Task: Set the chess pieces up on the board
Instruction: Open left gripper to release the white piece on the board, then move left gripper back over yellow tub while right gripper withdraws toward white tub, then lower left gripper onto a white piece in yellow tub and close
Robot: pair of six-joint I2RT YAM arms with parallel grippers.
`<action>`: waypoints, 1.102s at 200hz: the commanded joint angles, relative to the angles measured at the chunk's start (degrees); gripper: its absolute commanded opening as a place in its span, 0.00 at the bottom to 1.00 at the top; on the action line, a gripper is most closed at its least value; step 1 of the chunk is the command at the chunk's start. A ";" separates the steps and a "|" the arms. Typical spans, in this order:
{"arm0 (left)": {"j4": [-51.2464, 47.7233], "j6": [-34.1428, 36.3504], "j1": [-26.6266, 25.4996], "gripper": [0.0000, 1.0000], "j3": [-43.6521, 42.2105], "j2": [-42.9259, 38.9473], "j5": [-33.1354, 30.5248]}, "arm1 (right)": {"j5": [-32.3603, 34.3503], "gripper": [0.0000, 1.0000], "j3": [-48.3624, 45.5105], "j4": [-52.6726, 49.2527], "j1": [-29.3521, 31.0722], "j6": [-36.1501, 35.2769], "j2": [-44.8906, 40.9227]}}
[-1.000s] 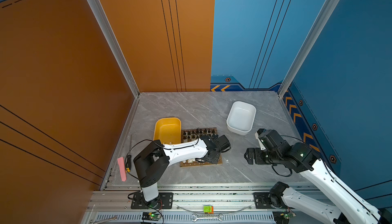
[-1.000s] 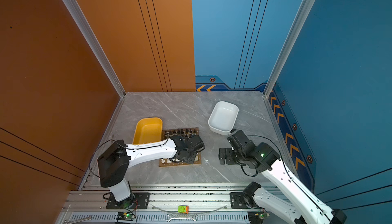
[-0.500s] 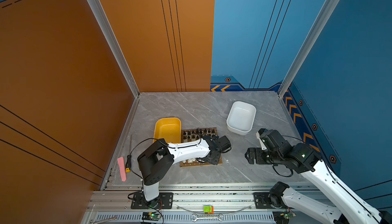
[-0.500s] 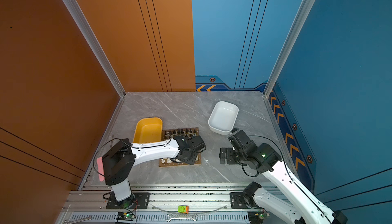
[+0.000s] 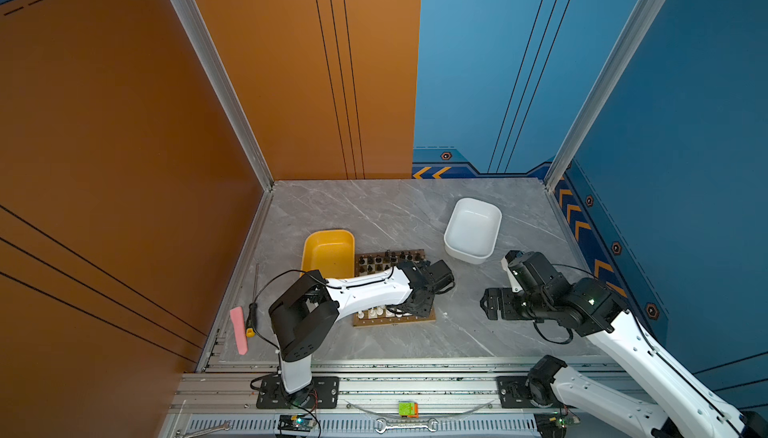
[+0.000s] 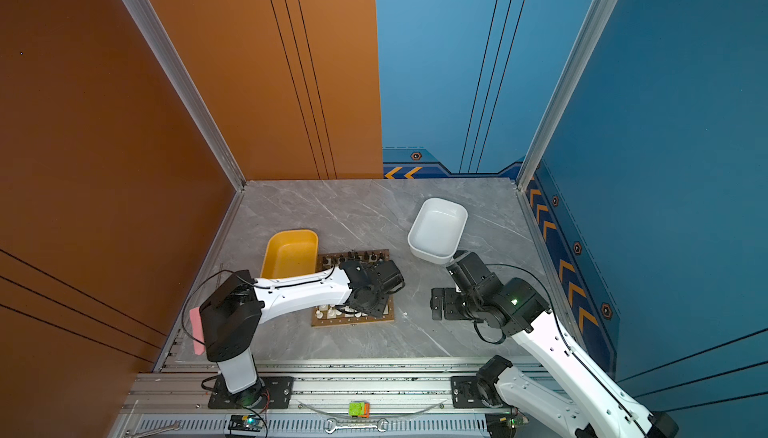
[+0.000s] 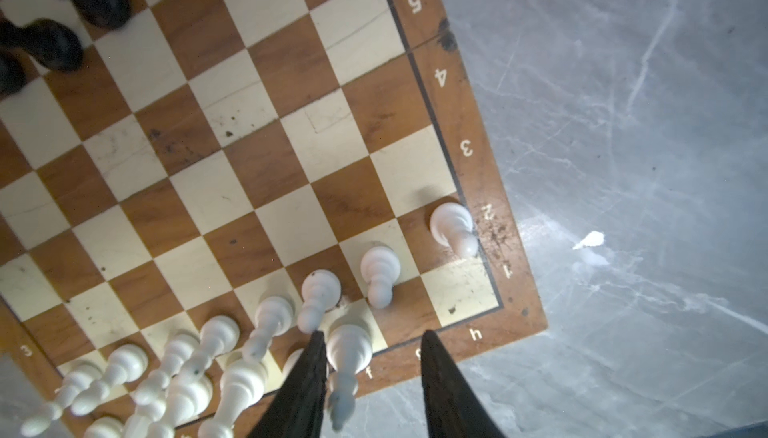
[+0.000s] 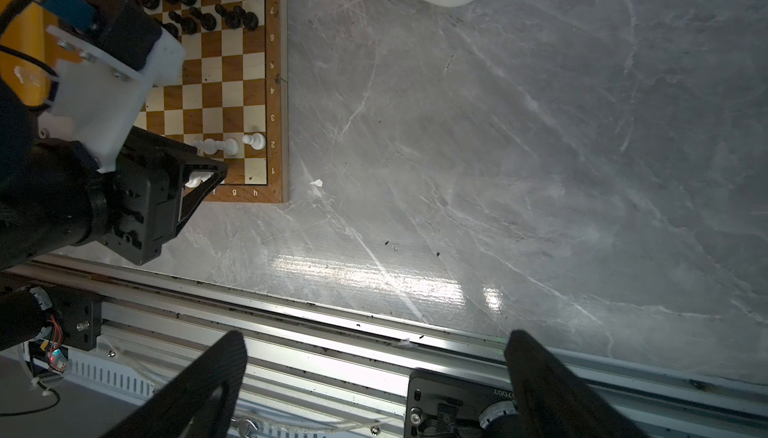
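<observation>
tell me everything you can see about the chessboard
The board is a square wooden slab with dark-brown and cream checks and a brown rim lettered in white, scuffed in places. It lies flat on the grey marble table. Black pieces stand on its far rows, white pieces on its near ones; squares g1 and h1 are bare. The left gripper hangs open over that near edge.

Both top views look steeply down from high over the front rail [image 5: 415, 386]. They stand far off and share nearly the whole marble tabletop [image 5: 374, 207] and the board [image 5: 395, 320]. The left wrist camera hangs close above the board's h-file corner, looking down past the left gripper [image 7: 372, 334] at white pieces [image 7: 376, 274]. The right wrist camera sits farther back, looking past the right gripper [image 8: 374, 332] across rail and tabletop, and shares that corner.
</observation>
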 commanded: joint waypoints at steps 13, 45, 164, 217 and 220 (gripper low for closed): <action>-3.70 1.33 0.97 0.41 3.86 -2.21 -2.25 | -0.82 1.00 2.00 -1.71 -0.72 -2.25 0.84; -6.25 2.15 1.68 0.43 7.28 -4.31 -3.72 | -1.54 1.00 3.30 -0.23 -1.21 -3.28 2.72; -9.79 2.56 22.40 0.45 -2.34 -21.67 -6.63 | -6.68 1.00 14.31 10.60 -2.07 -9.38 23.44; -8.32 5.26 38.38 0.46 -8.32 -23.05 -0.92 | -9.19 1.00 24.73 12.61 -2.35 -11.14 37.55; -8.14 5.41 39.04 0.46 -8.60 -22.90 -0.58 | -9.47 1.00 25.38 12.58 -2.38 -11.23 38.39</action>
